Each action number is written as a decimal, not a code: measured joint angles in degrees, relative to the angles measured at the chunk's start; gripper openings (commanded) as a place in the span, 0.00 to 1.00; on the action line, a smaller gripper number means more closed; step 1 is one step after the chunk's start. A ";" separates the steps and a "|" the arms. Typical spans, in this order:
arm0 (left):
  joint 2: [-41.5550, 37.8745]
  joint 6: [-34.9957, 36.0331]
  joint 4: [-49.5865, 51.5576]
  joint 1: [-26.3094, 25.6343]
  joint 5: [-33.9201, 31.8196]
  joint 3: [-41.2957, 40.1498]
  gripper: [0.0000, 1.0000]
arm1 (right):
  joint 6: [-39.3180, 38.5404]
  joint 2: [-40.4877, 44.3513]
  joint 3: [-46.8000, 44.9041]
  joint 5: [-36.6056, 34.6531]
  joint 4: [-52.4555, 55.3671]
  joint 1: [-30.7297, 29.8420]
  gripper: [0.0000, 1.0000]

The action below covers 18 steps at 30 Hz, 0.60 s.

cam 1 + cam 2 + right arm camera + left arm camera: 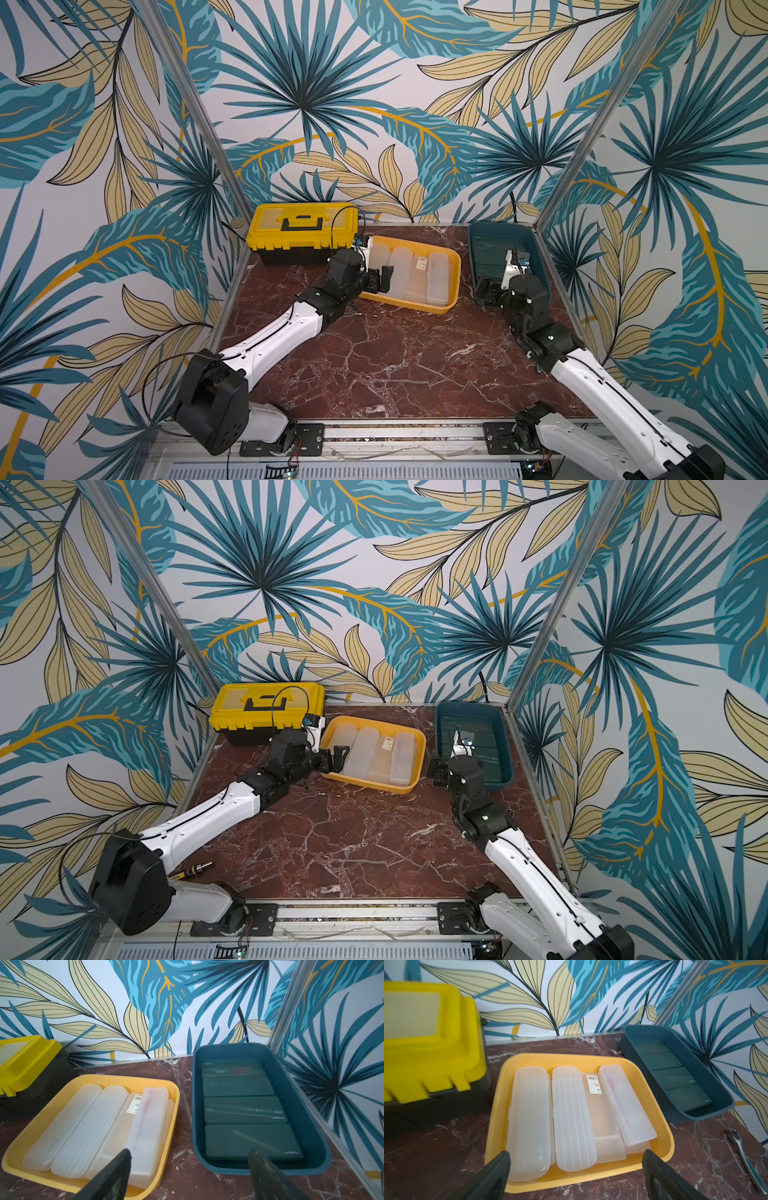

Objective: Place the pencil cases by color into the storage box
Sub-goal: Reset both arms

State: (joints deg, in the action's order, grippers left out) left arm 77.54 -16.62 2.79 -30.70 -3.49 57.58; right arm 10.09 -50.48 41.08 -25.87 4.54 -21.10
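Note:
Several frosted white pencil cases lie side by side in the yellow storage tray. One of them carries a barcode sticker. Several dark green pencil cases fill the dark blue storage box. My left gripper hangs open over the yellow tray's near left edge, holding nothing. My right gripper is open and empty at the blue box's near left corner.
A yellow and black toolbox stands at the back left, close to the yellow tray. A metal tool lies on the marble table, and a small screwdriver-like tool lies by the left arm's base. Patterned walls close three sides.

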 measured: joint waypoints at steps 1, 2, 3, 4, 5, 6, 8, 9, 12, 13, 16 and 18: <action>-1.11 0.17 0.02 0.02 -0.70 0.00 1.00 | -1.09 1.29 -1.51 -0.24 -1.57 0.39 0.91; -2.47 0.26 0.07 0.20 -1.38 0.00 1.00 | -2.23 2.71 -3.32 -0.50 -3.52 0.85 0.92; -3.85 0.35 0.15 0.42 -1.92 0.00 1.00 | -3.37 4.04 -5.14 -0.76 -5.22 1.31 0.93; -5.11 0.39 0.26 0.74 -2.32 0.00 1.00 | -4.26 5.11 -6.75 -1.05 -6.78 1.70 0.96; -6.78 0.42 0.44 1.44 -2.71 -0.07 0.99 | -5.35 6.38 -8.81 -1.49 -9.01 2.21 0.98; -8.50 0.39 0.59 2.47 -3.02 -0.20 1.00 | -6.12 7.37 -10.67 -1.81 -10.95 2.78 0.99; -12.46 0.39 0.24 5.70 -3.67 -1.55 1.00 | -7.39 8.83 -14.21 -1.99 -14.51 4.46 0.99; -14.43 0.37 0.17 7.82 -4.17 -2.62 0.99 | -7.69 9.20 -15.65 -1.95 -15.98 5.49 0.99; -18.18 0.28 0.52 14.64 -6.01 -6.08 1.00 | -8.11 8.96 -19.12 -0.48 -19.98 9.60 0.99; -18.58 0.31 0.90 16.46 -6.88 -7.10 1.00 | -8.13 8.48 -19.85 0.37 -21.03 11.13 0.99; -18.32 0.90 1.53 20.52 -10.82 -10.75 1.00 | -6.95 5.03 -20.76 3.76 -23.67 16.79 0.99; -16.74 1.29 1.92 22.38 -12.81 -12.61 1.00 | -5.75 1.88 -21.00 6.29 -25.75 20.24 0.99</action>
State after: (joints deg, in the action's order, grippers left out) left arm 60.80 -15.33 4.71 -8.32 -16.29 44.97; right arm 4.34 -48.60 20.08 -19.57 -21.21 -0.86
